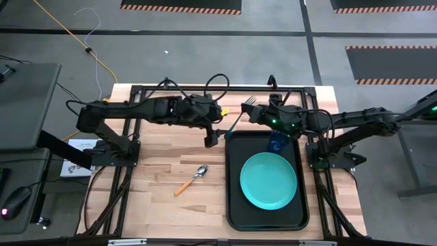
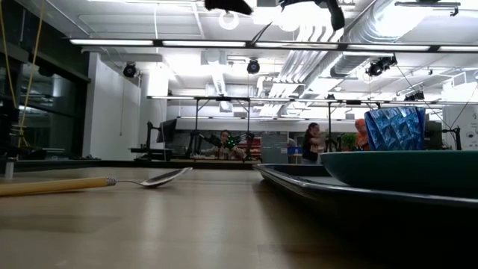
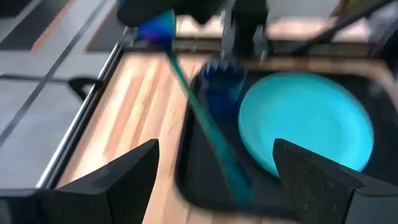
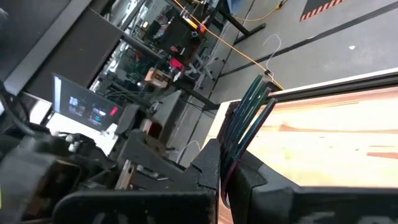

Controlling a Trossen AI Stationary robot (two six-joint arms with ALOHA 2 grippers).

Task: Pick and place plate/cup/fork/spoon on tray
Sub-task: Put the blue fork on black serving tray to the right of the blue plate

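Note:
The fork [image 1: 239, 119] is in the air over the tray's far left corner, metal head [image 1: 250, 101] toward the far edge, teal handle slanting toward the near left. My right gripper [image 1: 251, 113] is shut on it. My left gripper [image 1: 210, 140] is open just left of the handle's free end; its wrist view shows the handle [image 3: 208, 127] ahead of its spread fingers. The turquoise plate [image 1: 268, 180] and the blue cup [image 1: 277, 142] stand on the black tray [image 1: 232, 205]. The orange-handled spoon [image 1: 191, 179] lies flat on the table, left of the tray. My right gripper pinches the fork's handle [image 4: 235, 152] between its two fingers, on the part near the head. The fingers come level from the table's right side. The fork is lifted clear of table and tray, and the rest of the handle [image 1: 232, 130] slants away toward my left gripper.
The table's black frame rails [image 1: 130, 123] run along its far and left edges. Bare wood lies left of the tray around the spoon [image 2: 97, 181]. In the low view the plate [image 2: 403, 168] and cup [image 2: 394, 128] fill the right. People stand in the room behind.

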